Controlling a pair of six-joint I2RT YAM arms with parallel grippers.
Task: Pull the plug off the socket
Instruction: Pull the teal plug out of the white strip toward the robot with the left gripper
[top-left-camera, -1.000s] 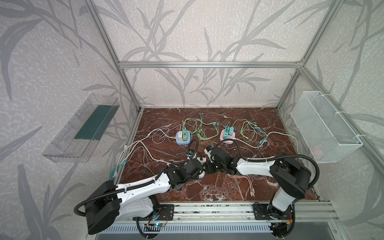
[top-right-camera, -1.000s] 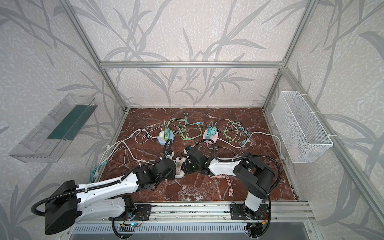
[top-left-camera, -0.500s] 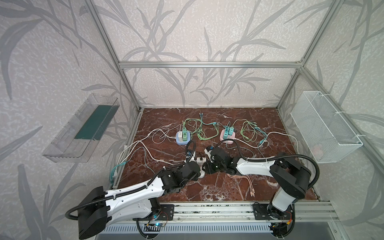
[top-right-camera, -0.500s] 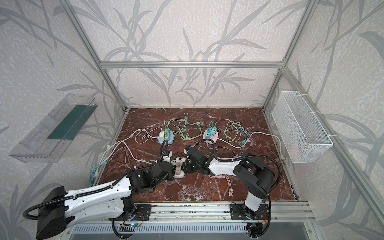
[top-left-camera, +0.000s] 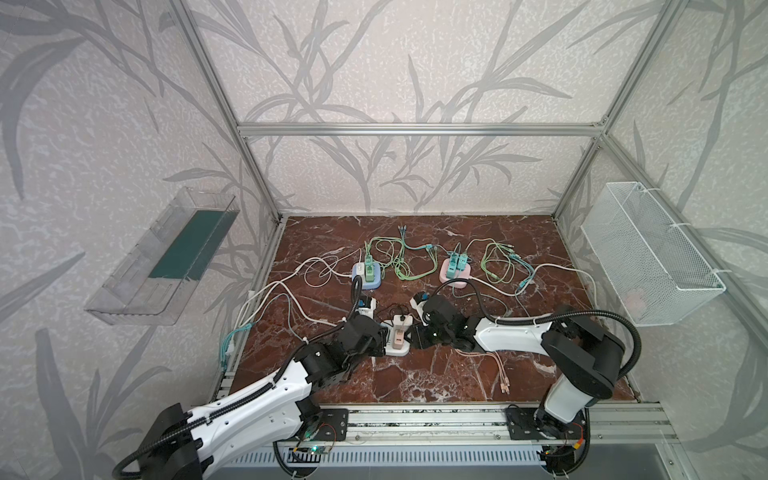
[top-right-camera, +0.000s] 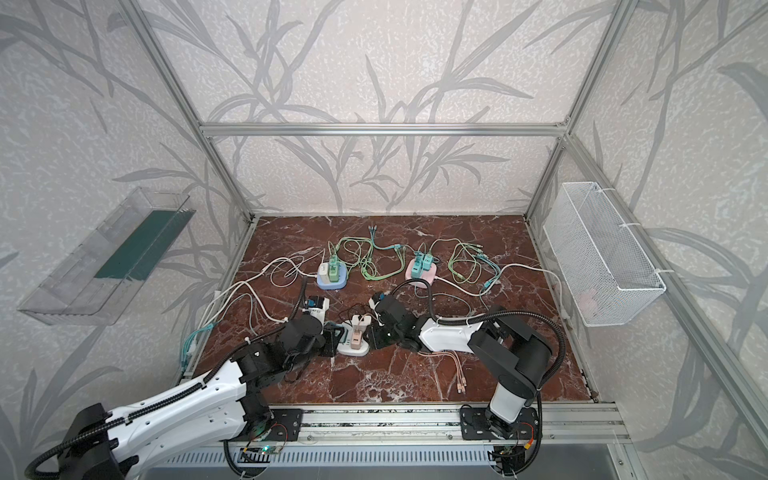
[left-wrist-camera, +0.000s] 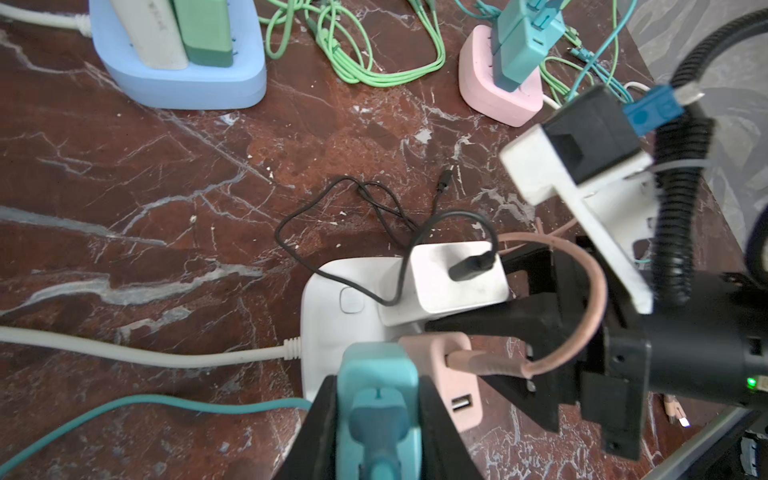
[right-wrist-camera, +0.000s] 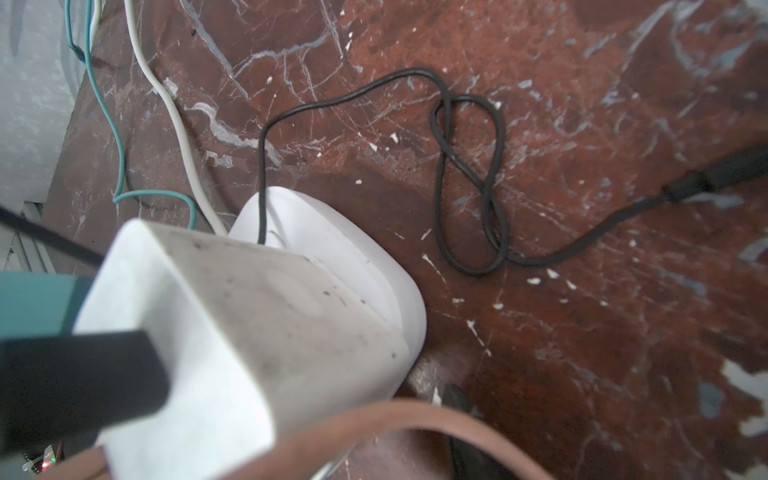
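A white socket strip (top-left-camera: 398, 351) (left-wrist-camera: 332, 307) lies near the table's front middle, with a white charger (left-wrist-camera: 453, 278) and a pink charger (left-wrist-camera: 436, 353) standing in it. In the left wrist view my left gripper (left-wrist-camera: 376, 388) is shut on the teal plug, a black finger on each side of it; the plug has come off the strip. In a top view that gripper (top-left-camera: 380, 338) is at the strip's left end. My right gripper (top-left-camera: 415, 336) is at the right end, its fingers (left-wrist-camera: 478, 328) part open at the strip beside the pink charger.
A blue socket block (top-left-camera: 366, 277) and a pink one (top-left-camera: 455, 274), each with plugs, stand farther back among green and teal cables (top-left-camera: 399, 262). A black cable (right-wrist-camera: 465, 174) loops beside the strip. Pink cable ends (top-left-camera: 503, 374) lie at the front. A wire basket (top-left-camera: 648, 266) hangs right.
My left arm has risen a little and drawn back slightly toward the front left, with its gripper still on the teal plug. The right arm has not moved.
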